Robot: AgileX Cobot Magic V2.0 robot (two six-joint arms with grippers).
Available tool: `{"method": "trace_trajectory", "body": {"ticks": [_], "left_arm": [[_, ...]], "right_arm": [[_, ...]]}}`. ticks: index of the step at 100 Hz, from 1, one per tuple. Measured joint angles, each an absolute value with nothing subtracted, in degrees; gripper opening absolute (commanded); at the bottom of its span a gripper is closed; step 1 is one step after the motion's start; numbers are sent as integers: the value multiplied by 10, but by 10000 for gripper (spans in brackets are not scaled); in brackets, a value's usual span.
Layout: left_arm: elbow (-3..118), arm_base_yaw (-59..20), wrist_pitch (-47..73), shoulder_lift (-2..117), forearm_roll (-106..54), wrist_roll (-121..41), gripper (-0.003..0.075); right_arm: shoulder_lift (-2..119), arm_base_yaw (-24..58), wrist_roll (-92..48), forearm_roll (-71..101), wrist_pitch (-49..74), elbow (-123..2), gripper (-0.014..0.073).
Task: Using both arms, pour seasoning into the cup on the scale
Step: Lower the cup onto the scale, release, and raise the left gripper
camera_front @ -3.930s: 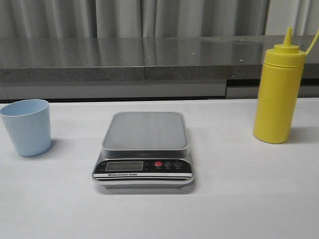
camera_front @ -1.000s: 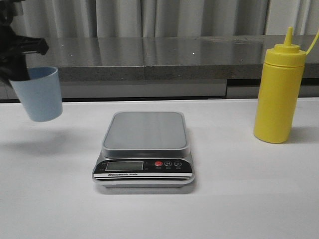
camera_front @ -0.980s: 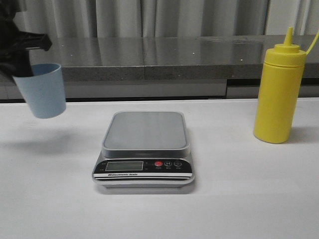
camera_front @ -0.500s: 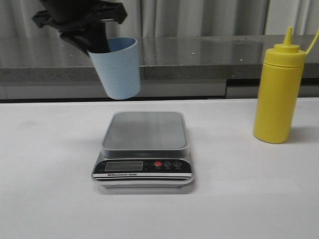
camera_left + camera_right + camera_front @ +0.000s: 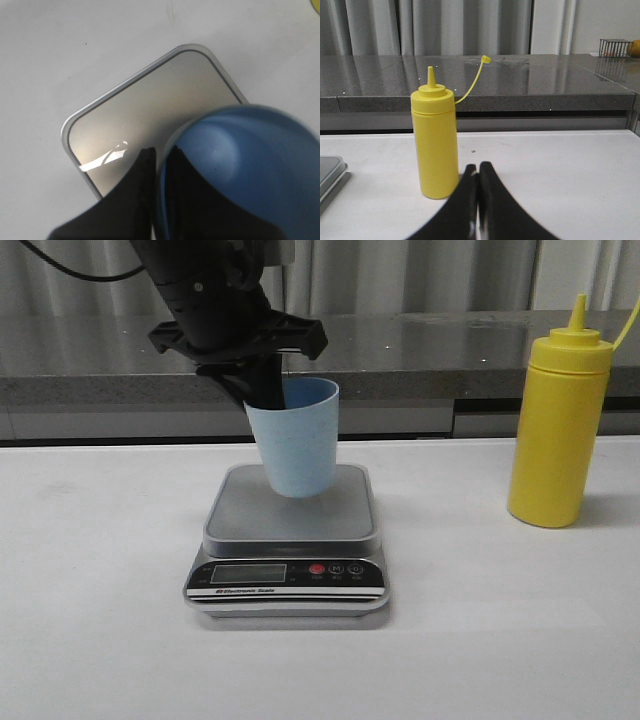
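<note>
Cup held over the scale, tilted, not yet set down.

Near, the scale (image 5: pixel 288 540) waits; above its platform the left gripper (image 5: pixel 262 390) pinches the cup (image 5: pixel 295 438) rim. Level it, lower centrally, then release. Right gripper (image 5: pixel 478 172) closed, empty, before the seasoning (image 5: pixel 556 425).

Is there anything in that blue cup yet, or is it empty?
Empty. The left wrist view looks straight into the cup and shows only bare blue plastic inside, while the yellow bottle stands apart.
</note>
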State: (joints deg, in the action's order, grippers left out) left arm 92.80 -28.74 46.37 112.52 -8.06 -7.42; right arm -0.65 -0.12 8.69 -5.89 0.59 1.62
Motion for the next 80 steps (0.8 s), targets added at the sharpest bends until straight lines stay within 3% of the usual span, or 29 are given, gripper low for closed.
{"method": "trace_trajectory", "body": {"ticks": [17, 39, 46, 80], "left_arm": [[929, -287, 466, 1136, -81, -74, 6], [930, -287, 469, 1136, -81, -74, 260], [931, -287, 468, 1136, -81, -74, 308], [952, -287, 466, 1132, -88, -73, 314]], "right_arm": [[-7, -1, 87, -59, 6, 16, -60], [-7, -1, 87, -59, 6, 16, -60], [-7, -1, 87, -59, 6, 16, -60], [-7, -1, 87, -59, 6, 16, -60]]}}
